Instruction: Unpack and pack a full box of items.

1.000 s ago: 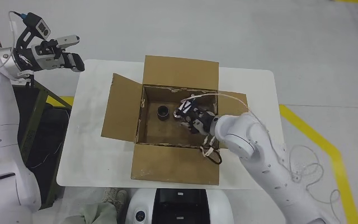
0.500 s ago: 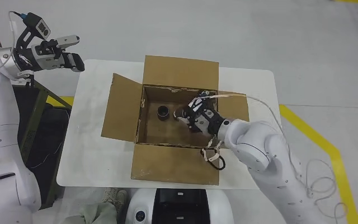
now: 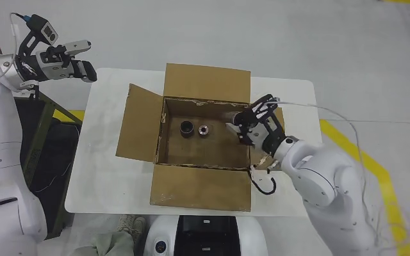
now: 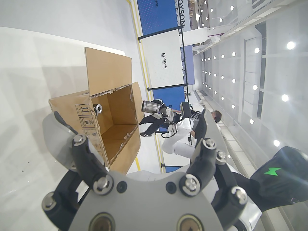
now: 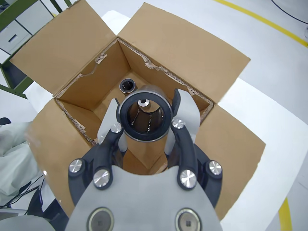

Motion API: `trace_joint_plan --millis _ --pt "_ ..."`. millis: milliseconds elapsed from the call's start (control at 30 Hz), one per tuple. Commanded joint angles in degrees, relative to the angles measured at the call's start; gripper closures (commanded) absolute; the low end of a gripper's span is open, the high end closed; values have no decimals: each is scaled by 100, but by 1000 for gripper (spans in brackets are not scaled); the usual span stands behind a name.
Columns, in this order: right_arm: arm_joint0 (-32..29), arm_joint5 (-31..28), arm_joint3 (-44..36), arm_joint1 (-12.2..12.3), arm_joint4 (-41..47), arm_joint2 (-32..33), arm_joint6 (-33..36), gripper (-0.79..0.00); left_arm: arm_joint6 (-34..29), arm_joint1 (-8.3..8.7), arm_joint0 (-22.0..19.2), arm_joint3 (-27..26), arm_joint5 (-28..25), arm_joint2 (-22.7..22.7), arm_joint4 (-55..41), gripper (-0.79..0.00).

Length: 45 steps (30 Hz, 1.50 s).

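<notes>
**A:** Two arms to weigh up, so start at the left. What of the left gripper (image 3: 90, 59)?

**B:** It hangs beyond the left corner of the table (image 3: 106, 166), well apart from the box (image 3: 206, 82). Its fingers are spread wide with nothing between them.

**A:** And inside the box?

**B:** A dark ring (image 3: 186, 129) stands on the floor toward the left wall. A flanged metal piece (image 3: 204, 130) sits just beside it on the right.

**A:** So the right arm is nearer the work?

**B:** By far. The right gripper (image 5: 145, 102) hangs over the box's right side with a metal cylinder (image 5: 145, 118) clamped between its fingers (image 5: 179, 102), one pad on each flank.

**A:** Which way does its long axis run?

**B:** Along the gripper's own reach, pointing down toward the box floor. The right wrist view looks straight through the bore. From the left wrist view it appears just above the rim.

**A:** What does the next move turn on?

**B:** My guess is that it's being unpacked. Bare table lies right of the box, so the load should clear the right flap (image 3: 272, 118) before the fingers part.
</notes>
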Motion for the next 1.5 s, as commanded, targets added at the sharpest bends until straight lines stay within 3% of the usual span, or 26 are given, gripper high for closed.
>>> trace_joint_plan --millis 0,500,1467 --pt "-183 24 -103 26 9 211 -13 0 0 0 0 0 0 0 0 -785" --pt "-1200 544 -417 146 46 1554 -159 0 0 0 0 0 0 0 0 -785" --pt "-1330 574 -553 160 -156 1513 -167 0 0 0 0 0 0 0 0 -785"
